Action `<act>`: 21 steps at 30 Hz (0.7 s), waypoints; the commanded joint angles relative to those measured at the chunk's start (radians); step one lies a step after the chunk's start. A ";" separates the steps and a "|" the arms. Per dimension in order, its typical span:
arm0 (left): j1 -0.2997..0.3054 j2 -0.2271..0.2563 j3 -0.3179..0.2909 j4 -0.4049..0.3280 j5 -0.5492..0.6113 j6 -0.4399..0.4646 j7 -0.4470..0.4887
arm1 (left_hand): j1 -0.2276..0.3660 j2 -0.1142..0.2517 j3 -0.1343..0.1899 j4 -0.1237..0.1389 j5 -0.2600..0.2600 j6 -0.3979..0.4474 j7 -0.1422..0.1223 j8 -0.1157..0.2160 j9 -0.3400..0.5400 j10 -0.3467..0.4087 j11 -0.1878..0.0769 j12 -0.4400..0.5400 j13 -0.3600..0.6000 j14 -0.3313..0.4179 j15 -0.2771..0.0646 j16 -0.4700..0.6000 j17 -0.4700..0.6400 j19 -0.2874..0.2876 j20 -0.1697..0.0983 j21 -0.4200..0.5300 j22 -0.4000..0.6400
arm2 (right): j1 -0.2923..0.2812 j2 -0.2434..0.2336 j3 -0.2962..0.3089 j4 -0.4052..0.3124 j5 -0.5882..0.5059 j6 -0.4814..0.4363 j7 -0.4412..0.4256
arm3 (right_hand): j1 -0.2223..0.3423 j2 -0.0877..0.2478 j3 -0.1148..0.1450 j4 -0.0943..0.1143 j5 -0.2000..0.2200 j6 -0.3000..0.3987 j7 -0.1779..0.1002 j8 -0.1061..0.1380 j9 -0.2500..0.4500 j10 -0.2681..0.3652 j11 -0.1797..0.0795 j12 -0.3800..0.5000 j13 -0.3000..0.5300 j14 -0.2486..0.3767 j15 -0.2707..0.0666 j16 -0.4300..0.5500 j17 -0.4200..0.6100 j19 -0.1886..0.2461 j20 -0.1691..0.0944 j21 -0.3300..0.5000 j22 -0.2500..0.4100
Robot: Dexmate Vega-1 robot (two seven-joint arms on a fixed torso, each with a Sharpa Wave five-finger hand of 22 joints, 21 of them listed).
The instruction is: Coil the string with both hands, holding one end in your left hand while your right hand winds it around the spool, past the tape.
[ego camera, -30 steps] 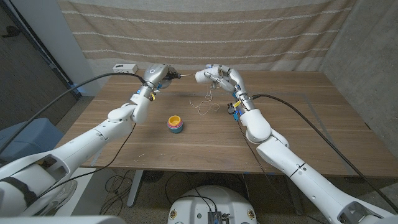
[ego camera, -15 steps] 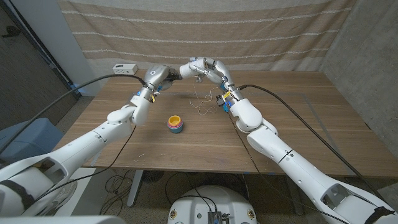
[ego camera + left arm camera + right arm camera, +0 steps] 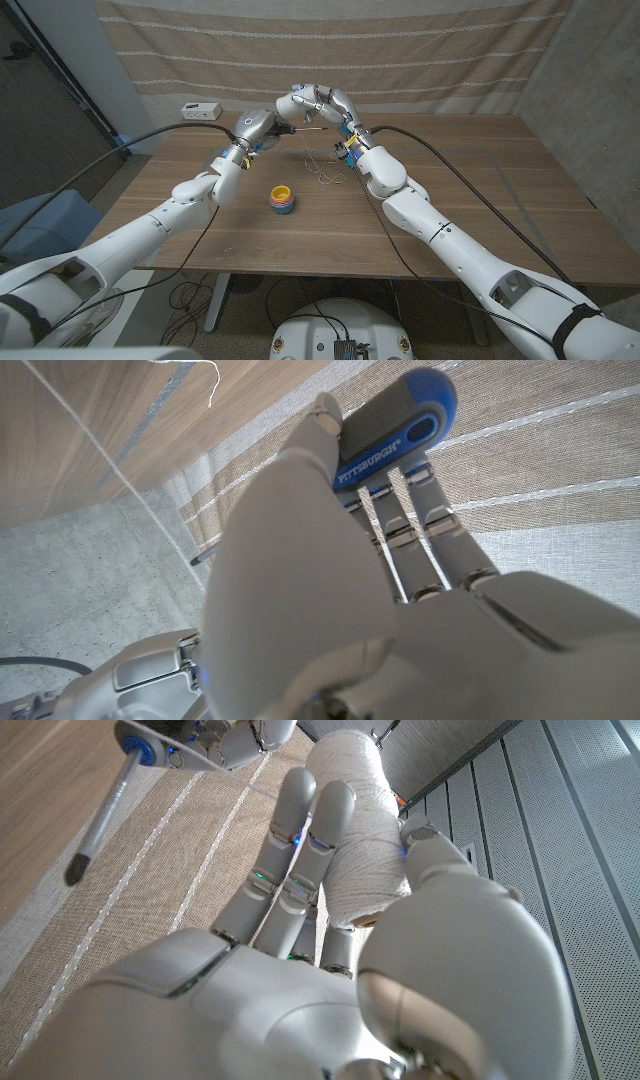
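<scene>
Even soft light, sharp, wide-angle bending at edges

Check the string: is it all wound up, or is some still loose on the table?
Some is loose: a tangle of string lies on the table below the right hand, which holds the wound spool.

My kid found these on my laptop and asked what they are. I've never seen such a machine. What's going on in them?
It is a two-armed robot at a wooden table, steered remotely by a person. One picture looks down from its head; the other two come from cameras on its wrists. The left robot hand holds a screwdriver with a blue-and-grey handle. The right robot hand grips a spool of white string. Loose string lies on the table, beside a small stack of coloured rings.
</scene>
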 commanded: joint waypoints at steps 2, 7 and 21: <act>0.017 0.005 -0.008 -0.006 0.001 -0.005 -0.004 | 0.145 0.148 0.003 0.003 0.006 0.156 0.128 0.002 0.005 0.007 -0.001 -0.004 0.004 0.061 -0.128 0.001 0.004 0.029 -0.157 0.028 0.004 | 0.072 0.059 0.013 0.121 0.016 0.000 -0.035 | 0.153 0.149 0.034 0.038 -0.003 0.229 0.069 -0.007 0.006 0.254 -0.134 0.209 0.301 0.010 -0.001 -0.008 -0.004 -0.007 -0.043 0.013 0.001; 0.021 0.006 -0.012 -0.004 -0.003 -0.015 0.006 | 0.145 0.148 0.003 0.003 0.005 0.156 0.128 0.000 0.006 0.008 -0.001 -0.006 0.004 0.062 -0.125 0.000 0.005 0.028 -0.157 0.029 0.004 | 0.082 0.070 0.031 0.143 0.018 0.006 -0.071 | 0.152 0.147 0.032 0.039 -0.004 0.229 0.069 -0.010 0.006 0.252 -0.133 0.210 0.303 0.011 0.000 -0.012 -0.005 -0.011 -0.044 0.018 -0.001; 0.055 0.010 -0.069 -0.024 -0.095 -0.067 0.019 | 0.146 0.149 0.002 0.003 0.005 0.156 0.128 -0.002 0.009 0.012 -0.001 -0.011 0.007 0.061 -0.126 -0.004 0.008 0.025 -0.157 0.034 0.004 | 0.077 0.096 0.086 0.195 0.018 0.006 -0.215 | 0.157 0.148 0.031 0.041 -0.007 0.234 0.070 -0.020 0.006 0.252 -0.132 0.211 0.301 0.022 -0.002 -0.023 -0.008 -0.013 -0.044 0.037 -0.007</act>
